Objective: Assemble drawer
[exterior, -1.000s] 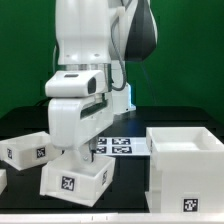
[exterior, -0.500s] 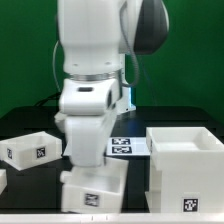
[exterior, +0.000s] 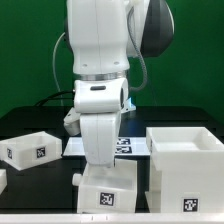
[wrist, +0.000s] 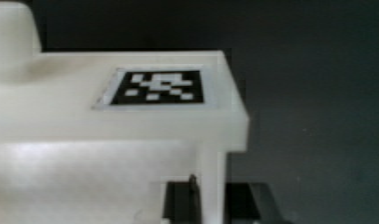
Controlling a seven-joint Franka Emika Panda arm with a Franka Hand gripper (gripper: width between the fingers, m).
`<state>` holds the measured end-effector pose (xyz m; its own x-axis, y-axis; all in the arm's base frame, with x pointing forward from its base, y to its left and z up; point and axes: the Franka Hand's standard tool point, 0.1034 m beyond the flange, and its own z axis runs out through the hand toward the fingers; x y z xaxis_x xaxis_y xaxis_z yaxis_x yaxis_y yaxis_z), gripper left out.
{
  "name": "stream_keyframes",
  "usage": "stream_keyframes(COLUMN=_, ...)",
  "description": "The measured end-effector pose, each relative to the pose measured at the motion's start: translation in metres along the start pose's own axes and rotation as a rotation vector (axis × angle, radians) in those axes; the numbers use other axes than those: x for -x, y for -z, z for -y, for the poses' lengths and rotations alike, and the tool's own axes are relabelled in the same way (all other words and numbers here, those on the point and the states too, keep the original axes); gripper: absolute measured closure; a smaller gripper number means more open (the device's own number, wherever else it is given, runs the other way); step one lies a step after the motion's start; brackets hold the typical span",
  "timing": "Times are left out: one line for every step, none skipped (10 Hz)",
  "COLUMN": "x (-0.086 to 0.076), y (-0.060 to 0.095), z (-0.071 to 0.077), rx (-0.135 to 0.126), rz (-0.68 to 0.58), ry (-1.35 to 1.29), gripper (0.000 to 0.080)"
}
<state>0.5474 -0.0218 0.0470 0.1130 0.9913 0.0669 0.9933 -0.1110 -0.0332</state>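
Observation:
My gripper is shut on the wall of a small white drawer box with a square tag on its front, in front of the arm. In the wrist view my two dark fingers clamp a thin white wall of that box, whose tag faces the camera; my gripper is at the picture's edge. The large white cube housing stands just to the exterior view's right of the held box, a small gap between them. A second small box sits at the exterior view's left.
The marker board lies on the black table behind the arm. Part of another white piece shows at the exterior view's left edge. A green wall stands behind.
The arm has carried the held drawer box steadily toward the exterior view's right, from near the left box to just beside the housing. The box has turned to face the camera squarely.

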Motion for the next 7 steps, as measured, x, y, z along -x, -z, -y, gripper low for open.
stream_keyframes(x=-0.001, y=0.000, z=-0.002, rx=0.018, rz=-0.002, ry=0.038, gripper=0.0761)
stream_keyframes(x=-0.003, y=0.000, z=-0.003, rx=0.030, rz=-0.004, ry=0.065, gripper=0.0761)
stream_keyframes(x=-0.005, y=-0.002, z=-0.004, rx=0.030, rz=-0.006, ry=0.079, gripper=0.0761)
stream_keyframes(x=-0.007, y=-0.003, z=-0.005, rx=0.029, rz=-0.006, ry=0.082, gripper=0.0761)
stream_keyframes(x=-0.012, y=-0.004, z=-0.005, rx=0.029, rz=-0.007, ry=0.085, gripper=0.0761)
stream_keyframes(x=-0.017, y=-0.004, z=-0.005, rx=0.029, rz=-0.007, ry=0.081, gripper=0.0761)
stream_keyframes(x=-0.021, y=-0.003, z=-0.006, rx=0.032, rz=-0.008, ry=0.085, gripper=0.0761)
